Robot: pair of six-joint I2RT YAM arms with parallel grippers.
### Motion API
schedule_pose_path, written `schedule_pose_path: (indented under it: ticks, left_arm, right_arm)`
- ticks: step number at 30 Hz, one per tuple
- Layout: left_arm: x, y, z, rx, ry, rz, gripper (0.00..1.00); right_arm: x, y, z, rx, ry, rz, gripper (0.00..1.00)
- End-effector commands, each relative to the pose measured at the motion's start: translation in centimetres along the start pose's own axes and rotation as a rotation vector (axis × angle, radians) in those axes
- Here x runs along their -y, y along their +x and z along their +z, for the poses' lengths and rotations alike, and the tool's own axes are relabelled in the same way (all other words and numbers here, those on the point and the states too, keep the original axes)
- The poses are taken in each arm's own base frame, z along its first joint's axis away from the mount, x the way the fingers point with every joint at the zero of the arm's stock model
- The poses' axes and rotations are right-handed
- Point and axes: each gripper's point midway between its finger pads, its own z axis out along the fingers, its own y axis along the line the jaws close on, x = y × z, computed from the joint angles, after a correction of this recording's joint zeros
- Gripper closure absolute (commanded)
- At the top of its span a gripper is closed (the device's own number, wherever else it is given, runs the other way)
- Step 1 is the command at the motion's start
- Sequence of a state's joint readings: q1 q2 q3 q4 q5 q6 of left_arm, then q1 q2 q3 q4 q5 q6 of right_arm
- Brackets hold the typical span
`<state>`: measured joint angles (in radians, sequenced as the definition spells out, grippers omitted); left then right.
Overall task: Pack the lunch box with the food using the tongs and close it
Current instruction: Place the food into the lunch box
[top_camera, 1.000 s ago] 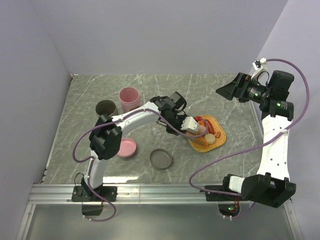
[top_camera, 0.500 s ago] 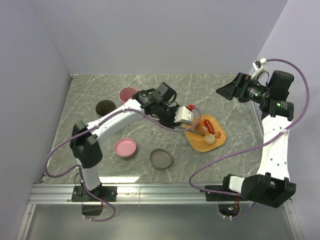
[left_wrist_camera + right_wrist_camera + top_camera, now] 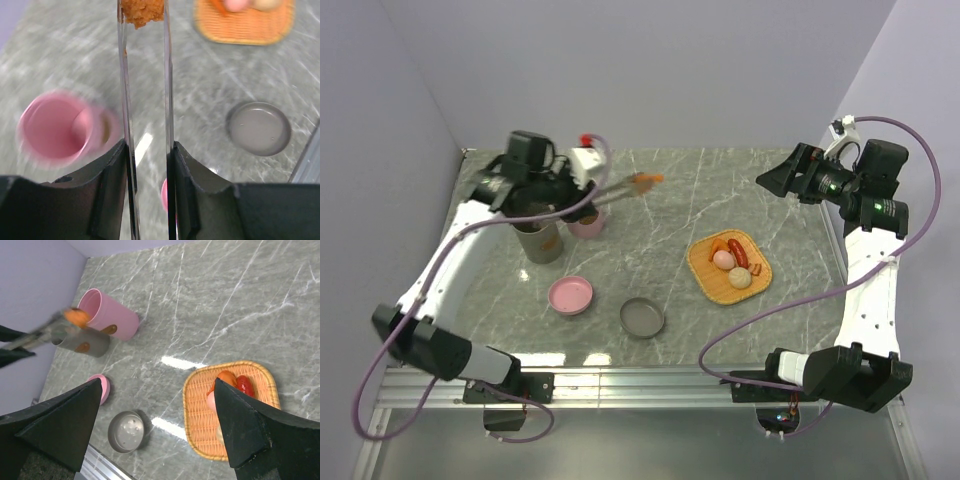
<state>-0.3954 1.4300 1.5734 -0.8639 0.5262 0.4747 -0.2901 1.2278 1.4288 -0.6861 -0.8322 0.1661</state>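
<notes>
Gleaming grey marble table [image 3: 720, 190] beneath the tongs [image 3: 620, 192], lilac walls [image 3: 650, 70]

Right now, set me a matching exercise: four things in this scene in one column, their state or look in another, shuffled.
Column 1:
1. tongs
2. orange chunk
3. tray
4. metal dish

Column 2:
A. grey, round, empty
B. pinched at the tong tips
C. gripped in the left end effector
D. woven, square, orange

Pairs: 1-C, 2-B, 3-D, 4-A
</notes>
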Motion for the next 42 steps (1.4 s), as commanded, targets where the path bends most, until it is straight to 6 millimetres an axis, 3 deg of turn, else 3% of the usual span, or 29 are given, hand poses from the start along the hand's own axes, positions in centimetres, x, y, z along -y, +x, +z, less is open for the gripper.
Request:
schedule_pose_path:
  ticks: [1, 5, 9, 14, 17, 31, 37, 42]
  left_arm:
    - [-0.7, -0.4, -5.2, 0.072, -0.117, -0.071, 0.74]
    - [-3.0, 3.0, -9.8, 0.054, -0.306, -0.172, 0.74]
    - [-3.1, 6.9, -12.2, 0.006, -0.42, -0.278, 0.74]
    - [-2.6, 9.8, -14.9, -0.026, -0.556, -0.354, 0.73]
    - [-2.2, 11.5, -15.5, -0.066, -0.595, -0.389, 0.73]
    - [-2.0, 15.4, -15.7, -0.198, -0.622, -0.477, 0.69]
    - [-2.4, 15.9, -15.4, -0.215, -0.617, -0.49, 0.64]
    - [-2.7, 15.5, -15.0, -0.205, -0.594, -0.489, 0.54]
  right_arm:
    - [-0.7, -0.4, 0.1, 0.007, -0.033, -0.038, 0.0]
    - [-0.6, -0.2, 0.3, -0.019, -0.048, -0.035, 0.0]
    - [-1.4, -0.4, 0.0, -0.023, -0.08, -0.043, 0.0]
    - [-2.5, -0.4, -0.4, -0.03, -0.121, -0.061, 0.0]
    - [-2.7, -0.2, -0.5, -0.034, -0.124, -0.066, 0.0]
    - [-3.7, 0.4, -1.3, -0.049, -0.145, -0.08, 0.0]
    - [-3.7, 0.4, -1.4, -0.048, -0.142, -0.085, 0.0]
    - [-3.6, 0.4, -1.4, -0.046, -0.137, -0.086, 0.0]
